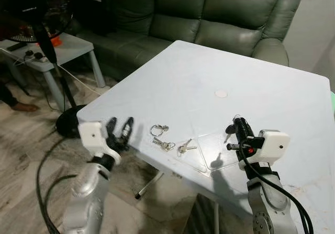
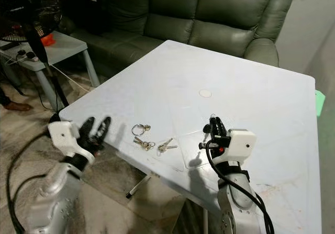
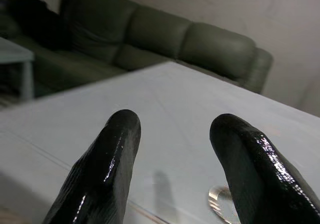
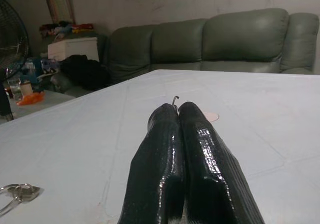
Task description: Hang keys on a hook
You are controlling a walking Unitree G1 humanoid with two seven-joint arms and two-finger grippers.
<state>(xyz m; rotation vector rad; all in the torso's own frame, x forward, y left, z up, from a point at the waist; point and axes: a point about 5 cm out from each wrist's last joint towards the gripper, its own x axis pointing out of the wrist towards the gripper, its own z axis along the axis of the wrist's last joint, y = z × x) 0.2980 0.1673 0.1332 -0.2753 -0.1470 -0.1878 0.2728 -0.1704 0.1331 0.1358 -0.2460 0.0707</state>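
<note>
Several silver keys lie on the white table point(image 1: 272, 92) near its front edge: a key ring point(image 1: 158, 130) with a small key, a bunch point(image 1: 165, 144) and one more key point(image 1: 186, 148). My left gripper point(image 1: 119, 126) is open at the table's left edge, just left of the keys; in the left wrist view the ring point(image 3: 220, 201) shows beyond its fingers point(image 3: 112, 149). My right gripper point(image 1: 238, 126) stands over the table to the right of the keys, shut on a thin wire hook point(image 4: 174, 100) that pokes out above its tips.
Grooves show on the table by the right gripper, and a round white disc point(image 1: 222, 93) further back. A green sofa point(image 1: 209, 14) stands behind the table. At the left are a standing fan point(image 1: 39, 9), its cable on the floor, and a low side table point(image 1: 68, 45).
</note>
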